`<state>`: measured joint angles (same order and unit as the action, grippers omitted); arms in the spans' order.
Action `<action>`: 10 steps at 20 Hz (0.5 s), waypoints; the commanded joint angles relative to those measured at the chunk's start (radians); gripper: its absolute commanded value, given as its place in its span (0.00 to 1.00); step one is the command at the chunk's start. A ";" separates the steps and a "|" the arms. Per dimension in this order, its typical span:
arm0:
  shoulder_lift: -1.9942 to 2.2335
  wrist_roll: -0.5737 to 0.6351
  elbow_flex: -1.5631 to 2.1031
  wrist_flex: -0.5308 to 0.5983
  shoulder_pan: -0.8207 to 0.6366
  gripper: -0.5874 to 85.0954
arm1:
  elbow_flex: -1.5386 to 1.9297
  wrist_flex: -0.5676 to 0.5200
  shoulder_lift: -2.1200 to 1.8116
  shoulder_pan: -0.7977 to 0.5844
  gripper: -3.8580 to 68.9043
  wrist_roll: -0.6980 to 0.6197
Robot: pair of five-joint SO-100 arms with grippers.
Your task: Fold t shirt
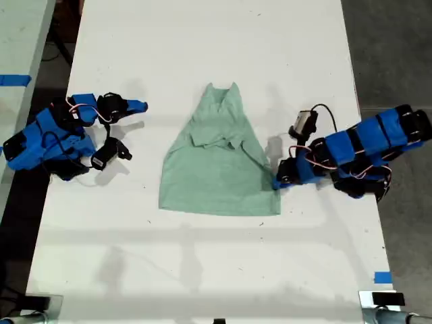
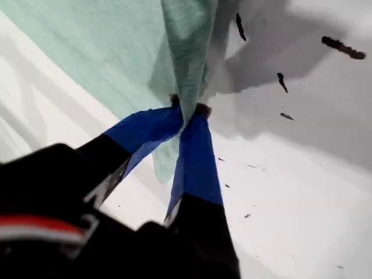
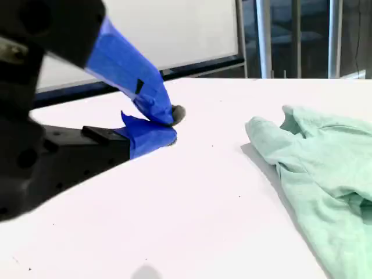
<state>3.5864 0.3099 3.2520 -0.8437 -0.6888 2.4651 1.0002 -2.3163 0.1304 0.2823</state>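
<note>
A: First gripper (image 2: 187, 110): jaws pinched tight on a fold of the t shirt (image 2: 110, 52), at the hem corner on the exterior view's right.

B: Second gripper (image 3: 168, 125)?

A: Fingers nearly together, holding nothing, parked well clear of the shirt on the exterior view's left.

B: The shirt itself?

A: Mid-table (image 1: 223, 54), neck end away, partly folded. Best to lift the corner slowly and carry it across without dragging the rest.
</note>
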 commanded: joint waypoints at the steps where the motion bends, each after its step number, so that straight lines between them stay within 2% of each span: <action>1: 0.011 -0.006 0.040 -0.003 -0.003 0.00 | -0.170 0.147 -0.152 -0.075 0.06 -0.121; 4: 0.011 -0.006 0.040 -0.003 -0.003 0.00 | -0.414 0.140 -0.006 -0.115 0.06 -0.268; 6: 0.011 -0.006 0.040 -0.003 -0.003 0.00 | -0.647 0.141 0.235 -0.112 0.06 -0.350; 9: 0.011 -0.006 0.040 -0.003 -0.005 0.00 | -1.034 0.204 0.658 -0.086 0.06 -0.434; 10: 0.011 -0.008 0.040 -0.005 -0.003 0.00 | -1.161 0.249 0.775 -0.075 0.18 -0.443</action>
<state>3.5864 0.3099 3.2520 -0.8437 -0.6888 1.5938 1.1888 -1.7411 0.0291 -0.1212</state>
